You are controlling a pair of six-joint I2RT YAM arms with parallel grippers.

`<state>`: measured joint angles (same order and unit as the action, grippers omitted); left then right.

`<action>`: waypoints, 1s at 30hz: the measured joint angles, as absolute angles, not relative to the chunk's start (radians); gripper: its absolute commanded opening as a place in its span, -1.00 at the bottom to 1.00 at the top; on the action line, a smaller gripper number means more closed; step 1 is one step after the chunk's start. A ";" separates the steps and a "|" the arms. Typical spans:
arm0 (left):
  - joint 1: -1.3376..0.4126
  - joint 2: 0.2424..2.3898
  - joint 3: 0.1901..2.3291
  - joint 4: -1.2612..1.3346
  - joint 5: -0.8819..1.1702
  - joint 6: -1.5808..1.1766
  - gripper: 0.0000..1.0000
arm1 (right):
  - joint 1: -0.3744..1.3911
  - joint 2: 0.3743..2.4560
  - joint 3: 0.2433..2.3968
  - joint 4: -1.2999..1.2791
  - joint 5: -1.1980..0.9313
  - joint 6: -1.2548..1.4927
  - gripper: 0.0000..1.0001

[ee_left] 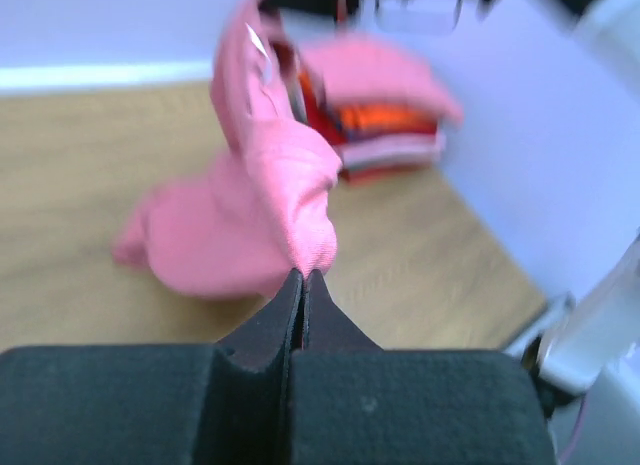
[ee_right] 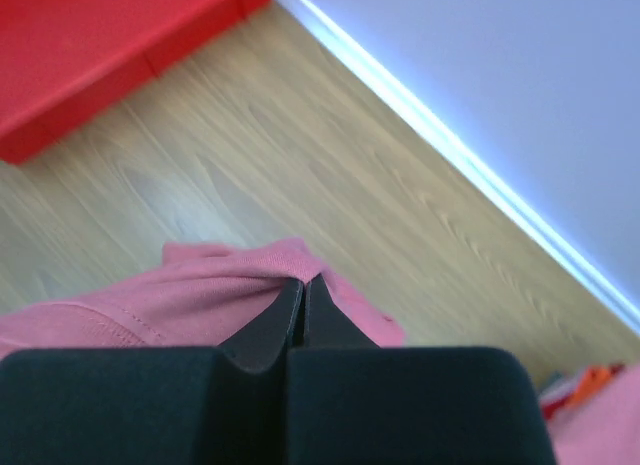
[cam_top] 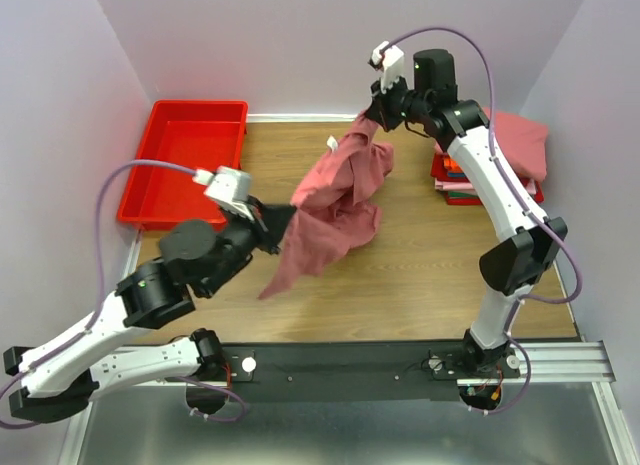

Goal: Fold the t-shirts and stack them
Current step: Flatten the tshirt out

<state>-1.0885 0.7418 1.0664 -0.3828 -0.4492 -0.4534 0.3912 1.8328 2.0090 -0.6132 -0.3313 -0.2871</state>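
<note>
Clamped on the salmon shirt (cam_top: 340,190) with left pincer (cam_top: 281,225) high, right pincer (cam_top: 372,115) slightly lower by the bench (cam_top: 430,255) far edge; likely spreading it for folding.

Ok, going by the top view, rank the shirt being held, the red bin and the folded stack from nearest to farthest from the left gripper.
From the left gripper:
1. salmon-pink t-shirt: pinched in its shut jaws, hanging to its right.
2. red bin: back-left corner, a short way off to its left.
3. stack of t-shirts: far right, by the wall, clearly farthest.
</note>
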 measured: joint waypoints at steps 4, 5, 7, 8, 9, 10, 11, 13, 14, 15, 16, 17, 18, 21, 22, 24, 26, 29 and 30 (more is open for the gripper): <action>-1.088 0.739 1.238 -0.395 -0.559 -0.372 -1.00 | 0.409 1.902 2.138 -0.616 -0.398 -0.263 -0.99; -1.088 0.742 1.276 -0.396 -0.584 -0.352 -1.00 | 0.414 1.911 2.162 -0.622 -0.410 -0.258 -0.99; -1.088 0.752 1.344 -0.414 -0.619 -0.308 -1.00 | 0.431 1.933 2.231 -0.620 -0.443 -0.244 -0.99; -1.087 0.763 1.393 -0.428 -0.638 -0.277 -1.00 | 0.438 1.937 2.252 -0.620 -0.453 -0.241 -0.99; -1.088 0.783 1.457 -0.437 -0.651 -0.249 -1.00 | 0.449 1.943 2.297 -0.619 -0.471 -0.234 -0.99; -1.088 0.805 1.518 -0.440 -0.659 -0.222 -1.00 | 0.455 1.946 2.339 -0.614 -0.482 -0.226 -0.99; -1.088 0.825 1.581 -0.440 -0.665 -0.195 -1.00 | 0.459 1.946 2.384 -0.609 -0.492 -0.218 -0.99; -1.088 0.882 1.729 -0.448 -0.671 -0.136 -1.00 | 0.459 1.944 2.475 -0.590 -0.505 -0.210 -0.99; -1.088 0.912 1.803 -0.452 -0.668 -0.112 -1.00 | 0.456 1.935 2.510 -0.573 -0.511 -0.205 -0.99; -1.088 0.938 1.869 -0.449 -0.660 -0.093 -1.00 | 0.453 1.927 2.523 -0.564 -0.516 -0.202 -0.99; -1.088 0.968 1.936 -0.443 -0.638 -0.068 -1.00 | 0.442 1.900 2.534 -0.548 -0.539 -0.191 -0.99; -1.088 0.983 1.964 -0.441 -0.630 -0.058 -1.00 | 0.431 1.882 2.534 -0.542 -0.548 -0.189 -0.99; -1.088 1.000 1.994 -0.440 -0.610 -0.048 -1.00 | 0.414 1.859 2.528 -0.532 -0.563 -0.183 -0.99; -1.088 1.041 2.013 -0.430 -0.516 -0.046 -1.00 | 0.339 1.774 2.440 -0.494 -0.600 -0.176 -0.99; -1.088 1.047 1.997 -0.426 -0.485 -0.051 -1.00 | 0.292 1.734 2.363 -0.482 -0.610 -0.183 -0.99; -1.087 1.052 1.858 -0.381 -0.366 -0.087 -1.00 | 0.231 1.673 2.220 -0.469 -0.616 -0.201 -0.99; -1.087 1.069 1.718 -0.333 -0.257 -0.126 -1.00 | 0.167 1.644 2.070 -0.454 -0.622 -0.231 -0.99; -1.087 1.130 1.492 -0.249 -0.074 -0.199 -1.00 | 0.081 1.632 1.813 -0.459 -0.618 -0.296 -0.96; -1.089 1.166 1.422 -0.218 -0.010 -0.232 -1.00 | 0.059 1.632 1.708 -0.466 -0.601 -0.331 -0.88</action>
<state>-1.0889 1.1664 1.4220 -0.2180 -0.0097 -0.2317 0.0593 1.6318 1.7084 -0.4656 -0.6010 -0.3309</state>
